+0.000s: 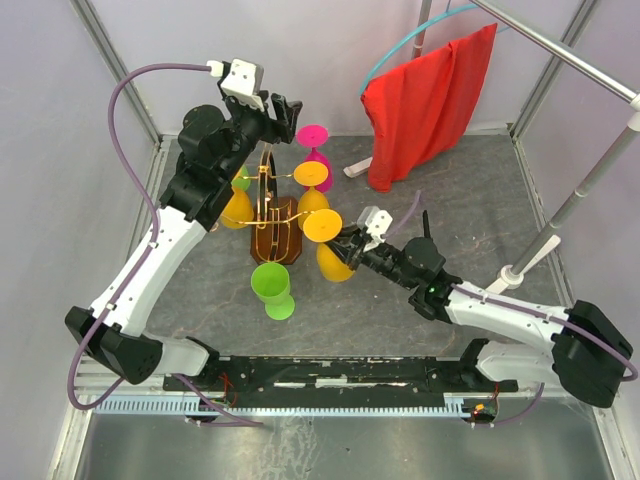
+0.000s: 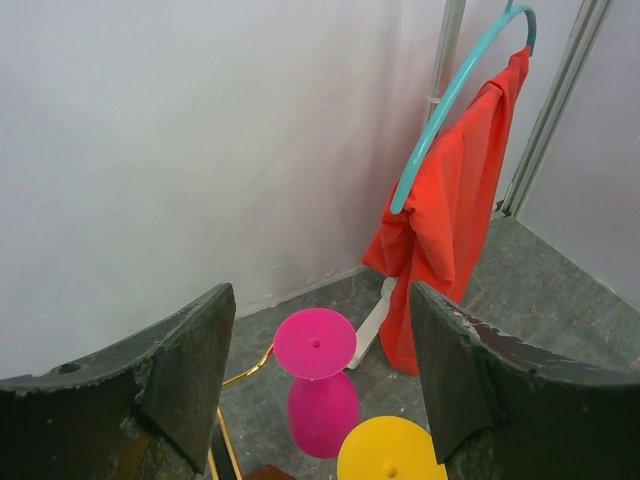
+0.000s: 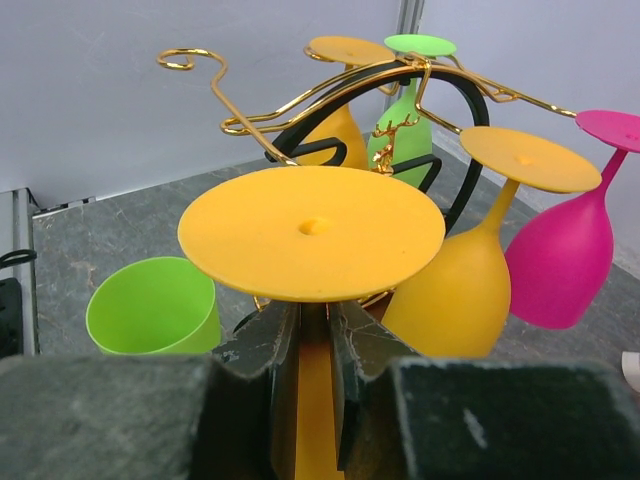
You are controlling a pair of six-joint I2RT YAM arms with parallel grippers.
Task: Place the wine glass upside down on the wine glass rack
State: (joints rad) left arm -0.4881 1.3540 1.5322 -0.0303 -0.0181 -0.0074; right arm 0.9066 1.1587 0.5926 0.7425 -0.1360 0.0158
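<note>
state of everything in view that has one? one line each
left gripper, jaws open, empty
right gripper, jaws shut on held yellow glass stem
held yellow glass, inverted, foot up, beside rack
rack, upright, carrying glasses
hung yellow glass, inverted on rack
magenta glass, inverted, foot up
green glass, upright on table, mouth up
red cloth, hanging from teal hanger

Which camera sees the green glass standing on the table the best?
The top external view: the green glass shows whole there, bowl and foot, standing beside the rack. The right wrist view catches only its open bowl, and the left wrist view misses it.
</note>
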